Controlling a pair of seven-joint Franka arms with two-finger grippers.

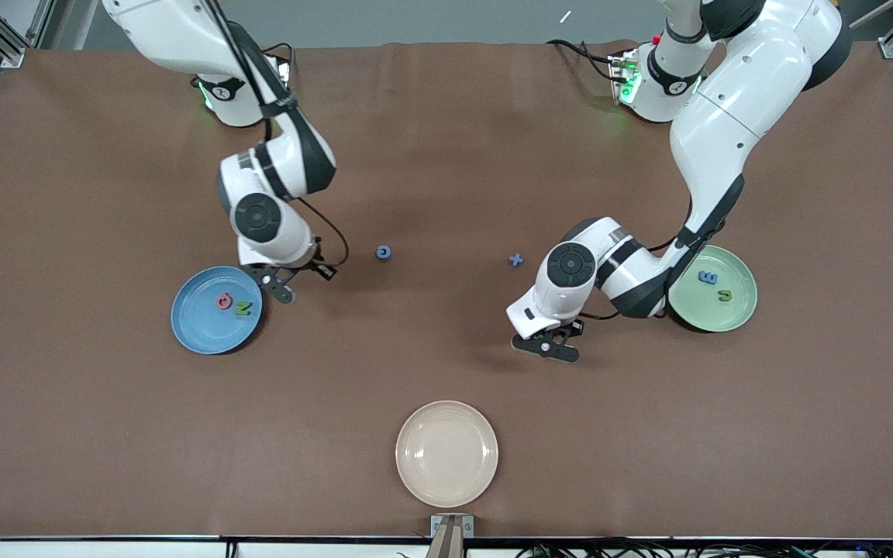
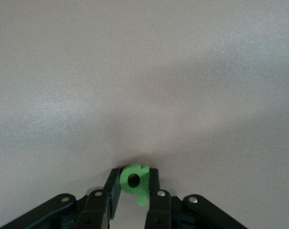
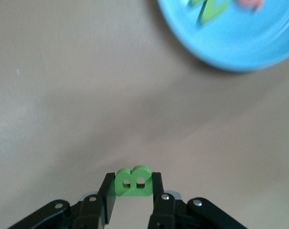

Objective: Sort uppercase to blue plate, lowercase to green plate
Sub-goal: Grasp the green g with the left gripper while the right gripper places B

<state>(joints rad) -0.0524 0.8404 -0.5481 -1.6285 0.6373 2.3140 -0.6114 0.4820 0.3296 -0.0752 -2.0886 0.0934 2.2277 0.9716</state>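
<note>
Now right tool (image 3: 132,193) grips green B (image 3: 133,181), left tool (image 2: 133,193) green q (image 2: 134,180).

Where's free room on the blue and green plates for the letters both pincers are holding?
Blue plate: the pink-red G and green N crowd the part nearest the right pincer, shut on the green B; the rest is bare. Green plate: blue m and green u sit mid-plate; its camera-side part is bare for the left pincer's green q.

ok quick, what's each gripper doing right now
left gripper: closed on the green q, well away from the green plate.
right gripper: closed on the green B, beside the blue plate.
</note>
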